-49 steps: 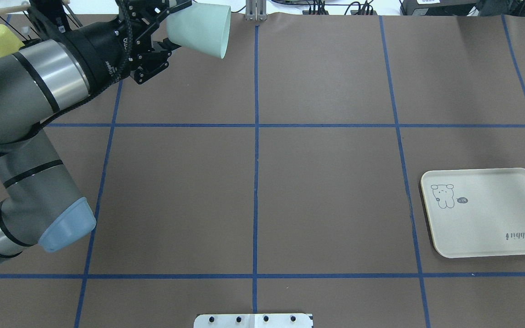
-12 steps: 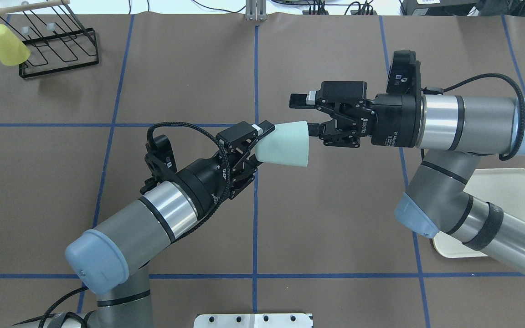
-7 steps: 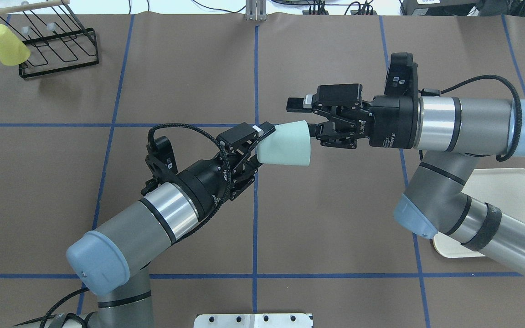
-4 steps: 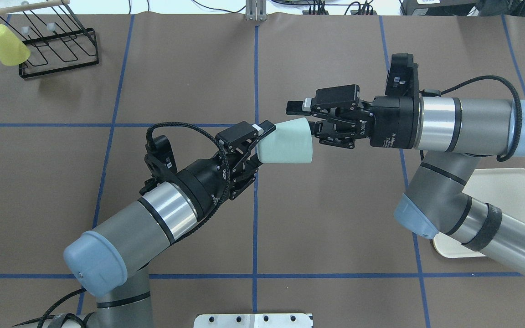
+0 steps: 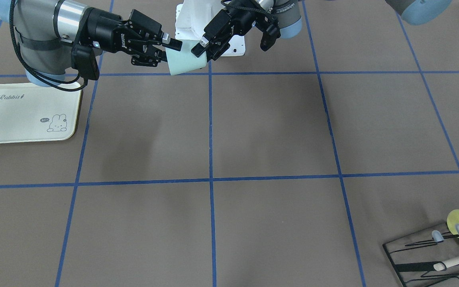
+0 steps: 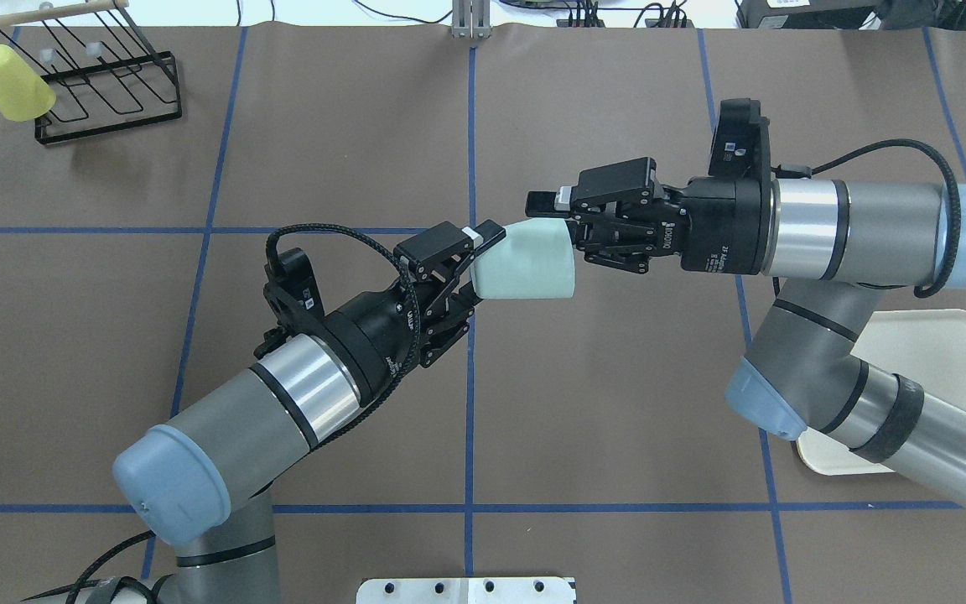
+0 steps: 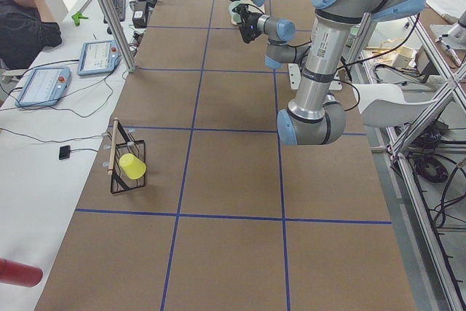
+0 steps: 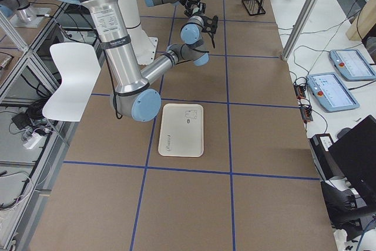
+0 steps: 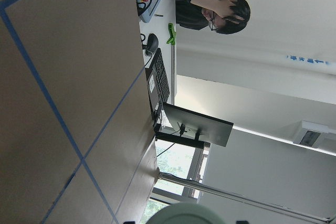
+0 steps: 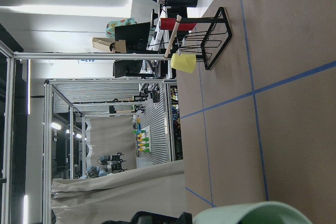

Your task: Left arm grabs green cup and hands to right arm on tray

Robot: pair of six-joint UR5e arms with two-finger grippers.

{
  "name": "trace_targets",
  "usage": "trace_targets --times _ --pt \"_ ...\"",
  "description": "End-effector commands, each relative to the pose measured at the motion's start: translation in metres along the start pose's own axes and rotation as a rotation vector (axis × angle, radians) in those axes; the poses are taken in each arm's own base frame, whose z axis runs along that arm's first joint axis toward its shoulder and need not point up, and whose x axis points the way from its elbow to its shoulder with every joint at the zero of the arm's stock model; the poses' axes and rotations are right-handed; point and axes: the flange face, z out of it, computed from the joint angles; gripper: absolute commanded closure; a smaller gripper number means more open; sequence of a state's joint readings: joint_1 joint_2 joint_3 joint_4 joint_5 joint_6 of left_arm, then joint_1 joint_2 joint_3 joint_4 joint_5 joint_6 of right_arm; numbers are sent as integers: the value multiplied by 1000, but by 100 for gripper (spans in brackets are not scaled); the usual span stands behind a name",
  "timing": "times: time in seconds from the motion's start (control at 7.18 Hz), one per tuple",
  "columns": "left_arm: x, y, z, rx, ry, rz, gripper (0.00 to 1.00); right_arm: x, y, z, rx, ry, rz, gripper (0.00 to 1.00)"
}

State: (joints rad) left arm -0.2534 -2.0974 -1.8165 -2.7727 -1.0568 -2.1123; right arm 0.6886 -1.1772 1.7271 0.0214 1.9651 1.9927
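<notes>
Since the previous moment the upper finger of the right end effector has tipped in closer to the green cup. At far left a yellow cup hangs on a wire rack. Next, the left arm reaches toward the middle, its end effector clamped on the cup's narrow end. The cup lies sideways in the air above the table, near the centre line, its wide end facing the right arm. The right fingers straddle the rim of that wide end; whether they press it, I cannot tell. Farthest right, the tray lies partly under the right arm, well apart from the cup.
</notes>
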Motion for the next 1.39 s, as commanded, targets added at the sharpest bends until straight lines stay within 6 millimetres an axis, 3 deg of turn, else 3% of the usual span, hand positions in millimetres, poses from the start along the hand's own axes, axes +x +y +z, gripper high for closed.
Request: trace_targets --times 0.0,0.42,0.7,0.84,0.97,1.11,1.25 --pt "-1 -1 0 0 0 -2 81 0 0 0 0 0 0 62" --pt "0 0 0 -1 1 -1 81 0 0 0 0 0 -1 68" --pt "-1 1 0 -2 0 -1 78 0 0 -1 0 -1 -5 96" --pt "0 0 0 -3 1 -3 61 0 0 -1 0 -1 -5 100" --pt "0 1 -1 -7 6 -6 22 0 0 -2 1 -1 -6 100" --pt "-1 -2 -2 -3 4 0 0 0 0 -2 2 -3 -8 100" --pt "-1 -2 -2 -3 4 29 0 0 0 -3 1 -2 -8 100"
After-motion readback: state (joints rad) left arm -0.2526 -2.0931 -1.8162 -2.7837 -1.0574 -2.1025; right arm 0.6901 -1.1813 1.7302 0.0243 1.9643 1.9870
